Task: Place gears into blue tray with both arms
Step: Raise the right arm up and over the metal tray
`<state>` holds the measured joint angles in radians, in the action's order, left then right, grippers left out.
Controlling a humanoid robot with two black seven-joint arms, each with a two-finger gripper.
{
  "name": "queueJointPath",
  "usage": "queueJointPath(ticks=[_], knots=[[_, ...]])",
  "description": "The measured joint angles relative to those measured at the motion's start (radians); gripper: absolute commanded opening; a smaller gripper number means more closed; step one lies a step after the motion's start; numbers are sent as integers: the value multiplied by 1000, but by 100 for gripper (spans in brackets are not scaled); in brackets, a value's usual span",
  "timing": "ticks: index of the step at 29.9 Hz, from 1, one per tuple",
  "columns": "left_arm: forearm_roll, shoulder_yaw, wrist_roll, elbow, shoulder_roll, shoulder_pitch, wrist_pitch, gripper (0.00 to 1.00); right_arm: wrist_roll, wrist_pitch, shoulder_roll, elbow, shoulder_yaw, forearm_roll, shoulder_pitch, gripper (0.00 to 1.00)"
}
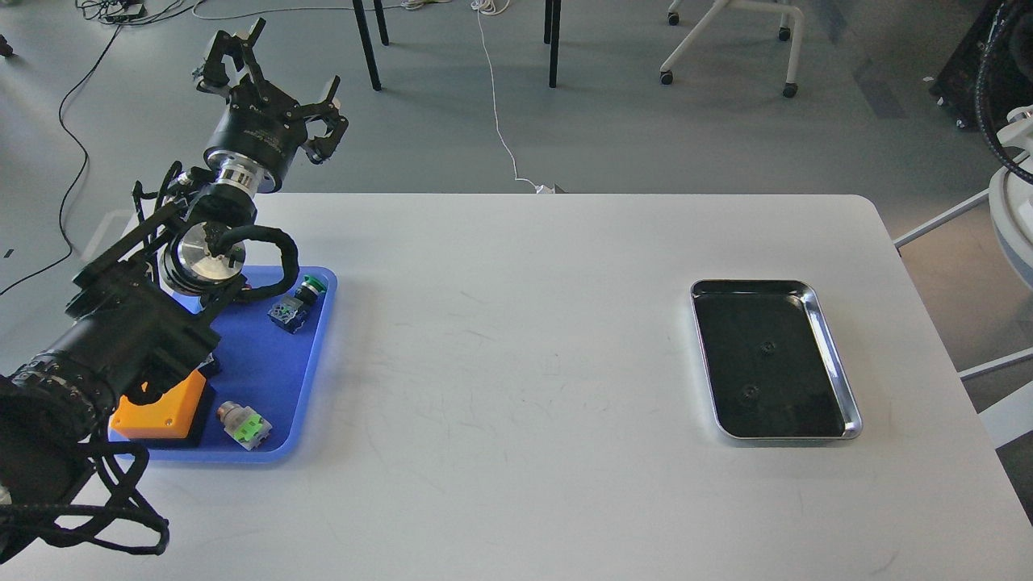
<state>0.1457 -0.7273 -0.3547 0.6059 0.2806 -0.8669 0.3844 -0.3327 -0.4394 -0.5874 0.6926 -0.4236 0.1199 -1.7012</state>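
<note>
Two tiny black gears lie inside the shiny silver tray at the right: one gear near its middle, the other gear a little nearer to me. The blue tray sits at the table's left edge, partly covered by my left arm. My left gripper hangs open above the table's far left corner, past the blue tray, with nothing between its fingers. My right gripper is out of view; only a loop of its black cable shows at the top right.
In the blue tray lie a green-capped push-button, a second switch with a green block and an orange box. Chair legs and floor cables lie beyond the table's far edge.
</note>
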Motion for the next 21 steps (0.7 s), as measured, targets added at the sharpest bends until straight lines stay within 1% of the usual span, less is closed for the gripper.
queueJointPath(ticks=[5,11,14,18,21], knots=[[0,0,-1,0,6,1,1,98,-1,6,102,25,-179,-75,-87,99],[0,0,-1,0,6,7,1,98,-13,31,236,36,-368,-252,-167,99],[0,1,-1,0,6,10,1,98,-17,32,300,79,-452,-361,-201,98],[0,2,-1,0,7,11,2,98,-31,36,346,146,-533,-488,-224,97],[0,3,-1,0,8,11,3,98,-42,36,355,196,-581,-594,-231,94]])
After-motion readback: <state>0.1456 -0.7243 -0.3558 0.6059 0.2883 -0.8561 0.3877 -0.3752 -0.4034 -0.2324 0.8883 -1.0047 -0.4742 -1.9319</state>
